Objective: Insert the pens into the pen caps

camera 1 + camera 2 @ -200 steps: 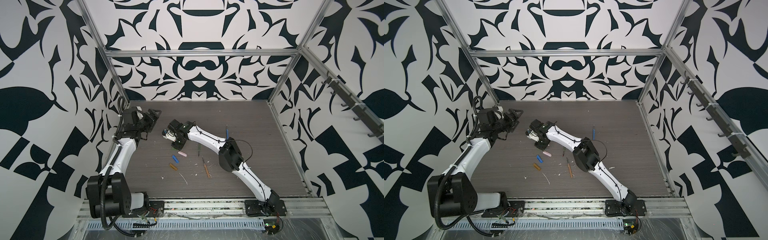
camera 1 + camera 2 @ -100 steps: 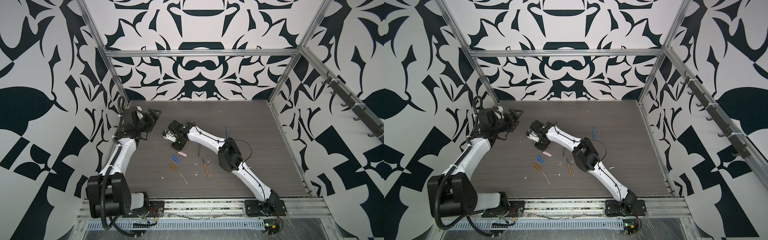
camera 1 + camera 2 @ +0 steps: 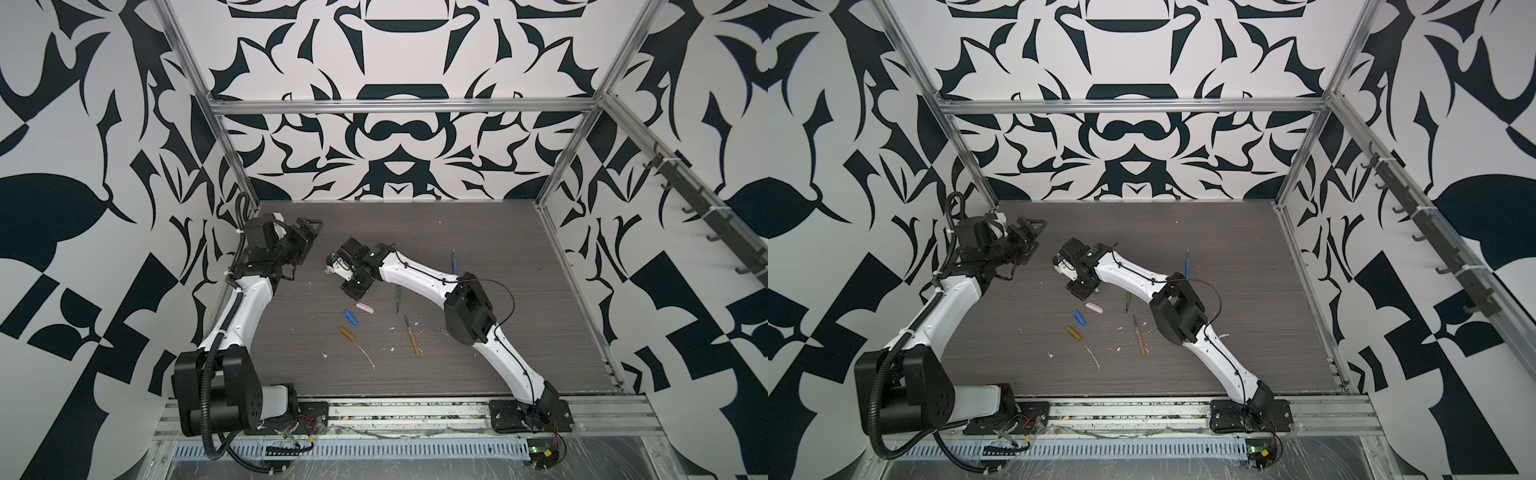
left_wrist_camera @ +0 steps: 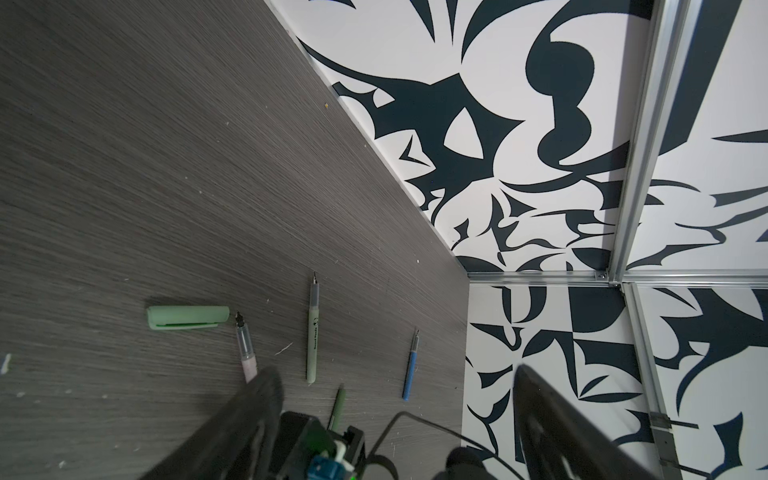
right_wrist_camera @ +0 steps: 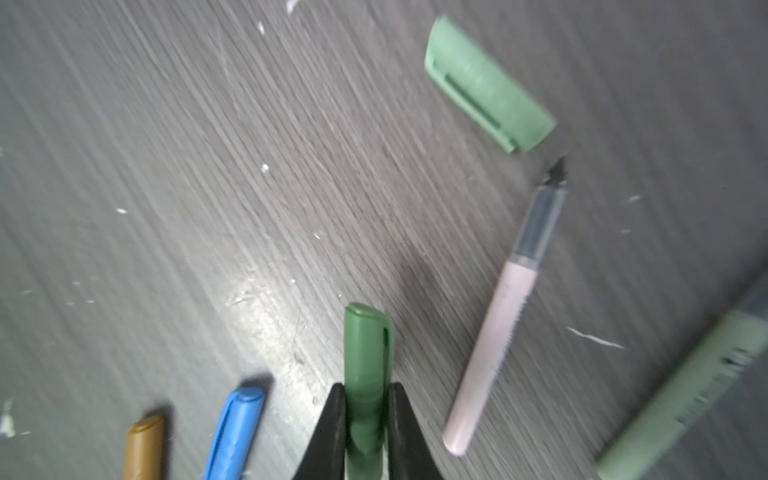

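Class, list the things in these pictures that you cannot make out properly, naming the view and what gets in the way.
Dark green cap: right wrist view, one end pinched inside the right gripper and cut by the picture's edge.
Orange-brown cap: same view, cut by the edge.
Pale green pen: same view, blurred and cut off.
Pale pink pen: left wrist view, tail end behind a finger of the left gripper.

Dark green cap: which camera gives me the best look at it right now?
The right wrist view. There the dark green cap sits large in the foreground with its clip visible, clamped in the right gripper. In both top views it cannot be made out under that gripper. The left wrist view does not show it.
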